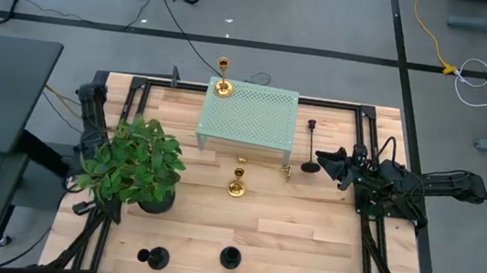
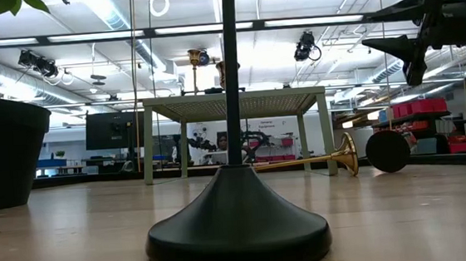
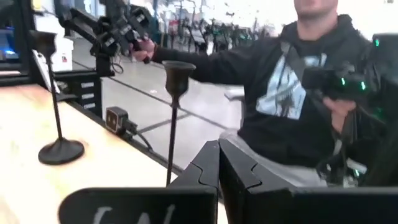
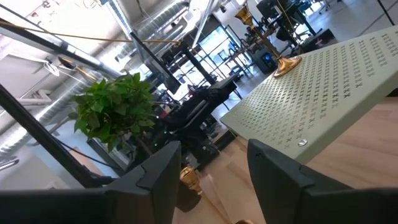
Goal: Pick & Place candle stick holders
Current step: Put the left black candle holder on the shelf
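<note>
A light wooden plank surface (image 1: pixel 260 230) is seen from above. At its left, the left tool (image 3: pixel 217 163) sits with fingers together, beside a leafy green plant in a dark pot (image 1: pixel 133 164). Two matte black candle stick holders (image 1: pixel 154 257) stand near the front edge. A shiny gold candle stick holder (image 1: pixel 222 79) stands on a pale green perforated metal stand (image 1: pixel 250 119); another gold holder (image 1: pixel 238 180) stands before it, and a third (image 1: pixel 278 169) lies tipped. A tall black holder (image 1: pixel 311 153) lies on its side just beside the right tool (image 1: pixel 331 160), fingers apart.
</note>
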Tool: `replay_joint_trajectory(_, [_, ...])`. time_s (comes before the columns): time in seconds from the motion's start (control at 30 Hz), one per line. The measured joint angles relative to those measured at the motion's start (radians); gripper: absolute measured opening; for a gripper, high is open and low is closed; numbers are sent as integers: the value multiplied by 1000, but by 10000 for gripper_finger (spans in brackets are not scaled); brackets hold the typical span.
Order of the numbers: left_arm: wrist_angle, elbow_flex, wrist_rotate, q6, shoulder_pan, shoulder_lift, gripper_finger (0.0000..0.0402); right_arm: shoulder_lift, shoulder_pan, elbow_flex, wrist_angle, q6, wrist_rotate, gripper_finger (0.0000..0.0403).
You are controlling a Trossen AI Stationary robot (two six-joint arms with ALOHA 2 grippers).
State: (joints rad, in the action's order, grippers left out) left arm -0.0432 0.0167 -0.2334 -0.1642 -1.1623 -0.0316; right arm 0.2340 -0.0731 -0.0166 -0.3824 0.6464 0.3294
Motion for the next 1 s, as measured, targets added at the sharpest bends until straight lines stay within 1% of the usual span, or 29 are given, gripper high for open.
replay_joint_trajectory(0.1, [-36,-8,-8,37,-28,-29,2,0,0,0,0,0,0,185])
replay_joint_trajectory(0.17, [-92,-8,-8,65,-44,-49,2,0,0,0,0,0,0,185])
replay_joint_trajectory(0.33, [-129,-8,-61,39,-70,-137,3,0,0,0,0,-5,2,185])
replay_joint_trajectory(0.43, [-180,-8,-97,26,-77,-209,3,0,0,0,0,-11,2,185])
replay_joint_trajectory(0.7, [-411,-8,-109,26,-76,-433,3,0,0,0,0,-11,2,185])
replay_joint_trajectory(0.93, [-579,-8,-218,13,-76,-631,3,0,0,0,0,-11,2,185])
replay_joint_trajectory(1.0, [-629,-8,-229,11,-76,-680,3,0,0,0,0,-13,2,185])
